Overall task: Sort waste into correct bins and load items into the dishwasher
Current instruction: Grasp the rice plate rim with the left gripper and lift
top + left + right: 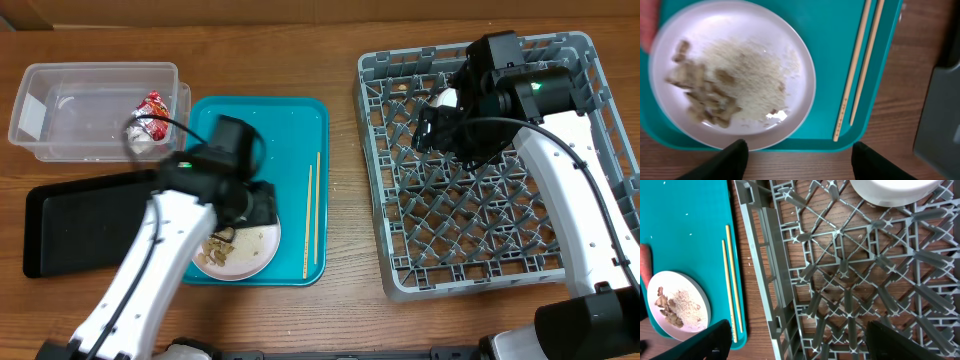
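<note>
Large tray (835, 30) is reading teal; plate (730, 22) is reading white under beige, speckled scraps (745, 75); chopsticks (852, 70) are showing pale wood. Grey lattice is running across rack (480, 215). Red is showing on wrapper (152, 105) at 10 o'clock; worktop (345, 200) is showing brown grain.

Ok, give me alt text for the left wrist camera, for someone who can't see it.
A white plate of rice and brown food scraps sits on a teal tray, with two wooden chopsticks lying beside it. The left gripper's open dark fingertips frame the bottom edge over the wooden table.
</note>
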Robot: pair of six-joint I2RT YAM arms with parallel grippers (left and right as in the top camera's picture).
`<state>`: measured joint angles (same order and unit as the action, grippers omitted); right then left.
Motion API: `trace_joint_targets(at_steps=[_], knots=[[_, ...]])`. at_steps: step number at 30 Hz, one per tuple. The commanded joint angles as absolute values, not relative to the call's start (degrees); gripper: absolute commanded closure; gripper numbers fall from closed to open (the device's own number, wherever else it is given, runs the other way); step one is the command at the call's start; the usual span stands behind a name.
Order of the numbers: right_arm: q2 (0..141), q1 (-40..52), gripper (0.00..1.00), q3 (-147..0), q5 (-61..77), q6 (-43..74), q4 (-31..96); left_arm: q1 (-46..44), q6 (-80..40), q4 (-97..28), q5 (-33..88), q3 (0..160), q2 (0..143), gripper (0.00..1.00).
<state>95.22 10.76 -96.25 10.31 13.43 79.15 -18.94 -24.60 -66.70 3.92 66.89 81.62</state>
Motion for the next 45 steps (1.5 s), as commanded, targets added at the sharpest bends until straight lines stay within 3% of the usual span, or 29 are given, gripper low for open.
trace_joint_targets(at_steps=[1,16,24,26,31,45], knots=[[95.26,10.66,0.12,-96.05,10.98,13.02,79.18,-23.16,-27.29,-65.65,4.08,64.49,86.13,0.35],[95.26,10.66,0.11,-96.05,10.98,13.02,79.24,-26.70,-26.83,-61.10,1.96,64.23,105.75,0.46],[95.26,10.66,0.12,-96.07,10.98,13.02,79.46,-26.70,-26.81,-59.61,0.58,64.23,109.23,0.84],[95.26,10.66,0.12,-96.07,10.98,13.02,79.61,-26.65,-26.81,-59.66,-1.52,64.23,109.23,0.89],[95.26,10.66,0.12,-96.07,10.98,13.04,79.90,-26.55,-26.83,-59.70,-9.13,65.82,109.23,0.96],[95.26,10.66,0.12,-96.05,10.98,13.04,79.85,-26.57,-27.11,-68.16,-15.07,78.35,109.23,0.96]])
